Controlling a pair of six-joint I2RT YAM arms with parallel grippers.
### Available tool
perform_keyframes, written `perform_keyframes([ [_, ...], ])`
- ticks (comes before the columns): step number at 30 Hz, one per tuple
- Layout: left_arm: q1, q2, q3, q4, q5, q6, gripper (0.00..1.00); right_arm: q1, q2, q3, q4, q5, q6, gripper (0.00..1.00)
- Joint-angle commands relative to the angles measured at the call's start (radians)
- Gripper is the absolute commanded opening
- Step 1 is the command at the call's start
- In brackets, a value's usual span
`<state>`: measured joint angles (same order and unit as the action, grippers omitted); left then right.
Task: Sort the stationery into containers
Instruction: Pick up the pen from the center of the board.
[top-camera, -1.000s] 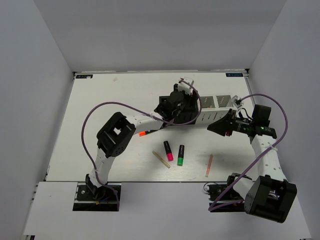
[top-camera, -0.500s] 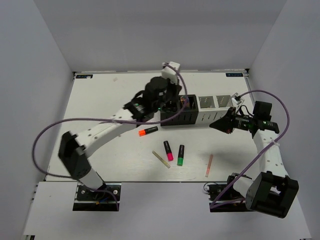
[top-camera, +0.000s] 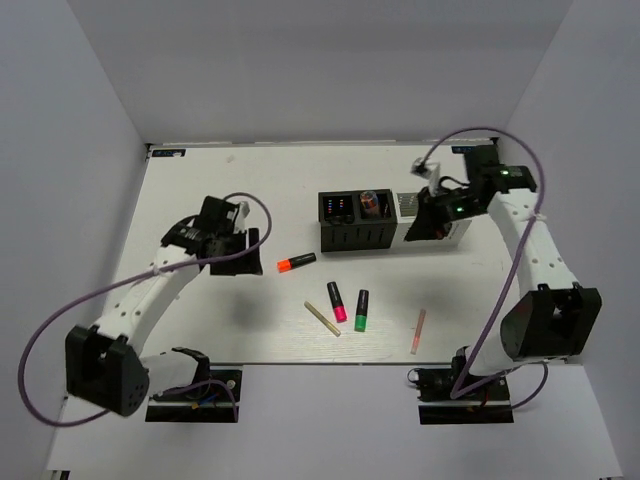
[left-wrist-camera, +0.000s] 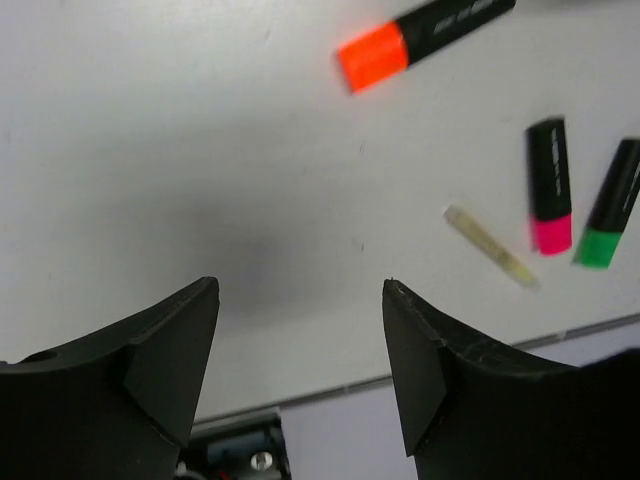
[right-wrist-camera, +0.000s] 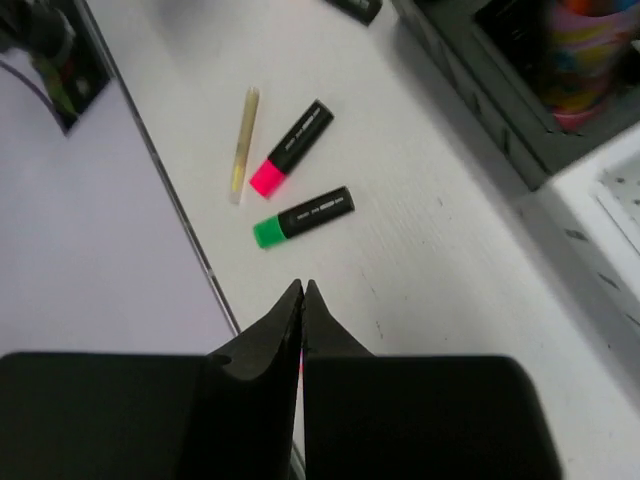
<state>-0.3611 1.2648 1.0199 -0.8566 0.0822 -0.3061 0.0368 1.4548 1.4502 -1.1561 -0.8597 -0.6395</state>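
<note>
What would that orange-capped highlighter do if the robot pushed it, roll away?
The orange highlighter looks like hard plastic, so it would probably stay stiff. Its body seems flattish in the left wrist view, so it would likely slide on the table rather than roll. Being small, it is probably light.

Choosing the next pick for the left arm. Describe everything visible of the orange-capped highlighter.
The orange-capped highlighter is a short, plastic-looking marker: black barrel with faint white print, bright orange cap on. It lies flat on the white table, cap end toward the left, just in front of the black mesh cups but apart from them. Nothing touches it.
</note>
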Motion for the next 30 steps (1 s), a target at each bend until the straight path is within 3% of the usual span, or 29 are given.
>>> perform_keyframes([
  [1,0.051,-0.224,-0.068,-0.009,0.073,-0.021,0.76,0.2,-0.006,-0.075,-0.054,0.238,0.004,0.03],
  [5,0.07,-0.391,-0.205,0.063,0.012,-0.027,0.76,0.38,-0.054,-0.23,0.149,0.408,0.187,0.23],
  [6,0.068,-0.406,-0.217,0.076,-0.016,-0.025,0.78,0.469,-0.044,-0.285,0.227,0.51,0.307,0.23],
  [7,0.07,-0.442,-0.245,0.08,-0.03,-0.027,0.79,0.486,-0.025,-0.295,0.24,0.54,0.342,0.27],
  [8,0.07,-0.474,-0.265,0.085,-0.068,-0.025,0.79,0.511,-0.013,-0.315,0.246,0.585,0.41,0.39],
  [10,0.07,-0.519,-0.299,0.097,-0.125,-0.027,0.81,0.575,0.015,-0.323,0.271,0.633,0.547,0.42],
  [17,0.093,-0.611,-0.394,0.139,-0.16,-0.028,0.82,0.704,-0.045,-0.45,0.484,0.749,0.836,0.83],
  [20,0.103,-0.622,-0.397,0.137,-0.147,-0.03,0.83,0.732,-0.024,-0.467,0.559,0.76,0.949,0.78],
  [24,0.111,-0.621,-0.4,0.136,-0.144,-0.027,0.83,0.764,0.022,-0.481,0.624,0.839,1.034,0.59],
  [30,0.111,-0.619,-0.405,0.134,-0.141,-0.022,0.83,0.767,0.056,-0.537,0.679,0.956,1.141,0.39],
])
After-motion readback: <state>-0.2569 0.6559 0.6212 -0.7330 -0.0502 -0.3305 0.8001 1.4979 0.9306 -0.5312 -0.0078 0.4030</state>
